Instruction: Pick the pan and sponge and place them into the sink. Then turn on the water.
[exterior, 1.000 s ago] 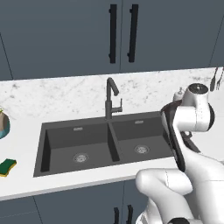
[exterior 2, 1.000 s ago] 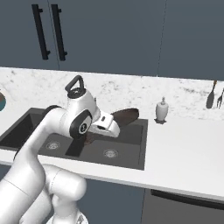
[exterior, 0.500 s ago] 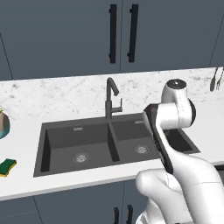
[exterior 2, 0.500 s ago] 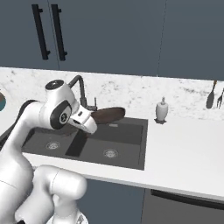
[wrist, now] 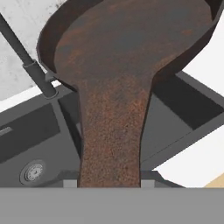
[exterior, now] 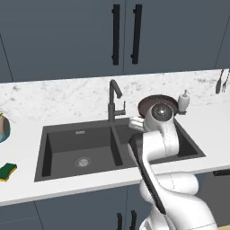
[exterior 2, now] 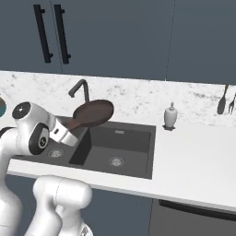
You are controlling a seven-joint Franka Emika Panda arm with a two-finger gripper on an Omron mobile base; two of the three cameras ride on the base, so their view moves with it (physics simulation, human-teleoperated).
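Observation:
My gripper [exterior 2: 71,129] is shut on the short handle of the dark-brown pan [exterior 2: 94,112], which hangs in the air above the sink [exterior 2: 133,143], close to the faucet [exterior 2: 80,87]. From the left base view the pan [exterior: 152,100] shows behind my arm, over the back of the right basin. The hand view looks along the handle to the pan [wrist: 131,43], with my gripper [wrist: 109,183] clamped at the handle's near end. The green and yellow sponge [exterior: 7,171] lies on the counter left of the sink [exterior: 67,134]. No water runs from the faucet [exterior: 112,96].
A teal bowl [exterior: 2,128] sits at the far left counter edge. A white soap dispenser [exterior 2: 170,115] stands right of the sink. Utensils [exterior 2: 222,103] hang at the back right. Both basins and their drains [wrist: 33,171] lie below the pan.
My arm has swung left, carrying the pan from the sink's right end to near the faucet. The grip has not changed.

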